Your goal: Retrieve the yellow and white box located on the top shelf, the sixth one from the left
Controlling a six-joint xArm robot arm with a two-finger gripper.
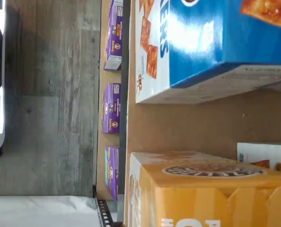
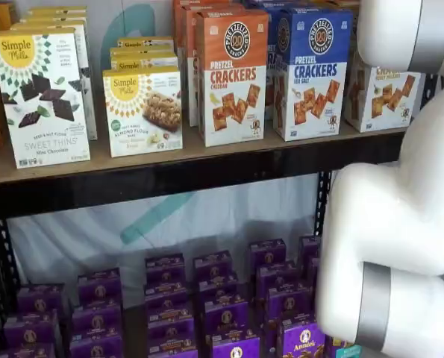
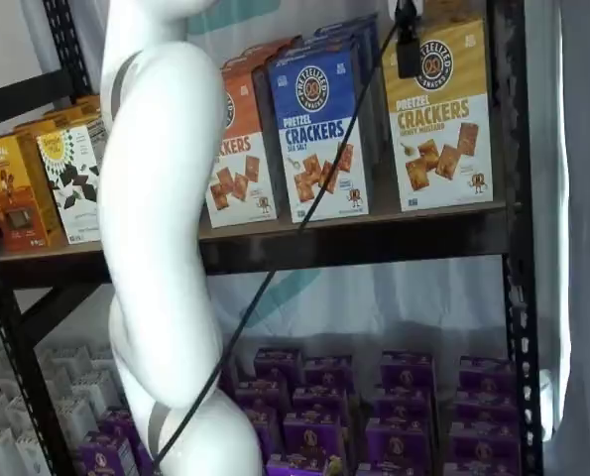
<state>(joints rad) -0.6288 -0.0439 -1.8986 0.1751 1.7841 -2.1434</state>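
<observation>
The yellow and white box (image 3: pixel 436 114) stands untouched at the right end of the top shelf (image 3: pixel 354 240); the tool (image 3: pixel 408 45) hangs before it, its opening impossible to tell. Grasp and retrieval remain.

1. The white arm (image 2: pixel 401 216) fills the right side, partly hiding the yellow and white box (image 2: pixel 382 97).
2. Orange pretzel cracker carton (image 2: pixel 233 74) and blue pretzel cracker carton (image 2: pixel 311 71) stand side by side on the top shelf (image 2: pixel 169 175).
3. Purple boxes (image 2: pixel 207 298) sit below.
</observation>
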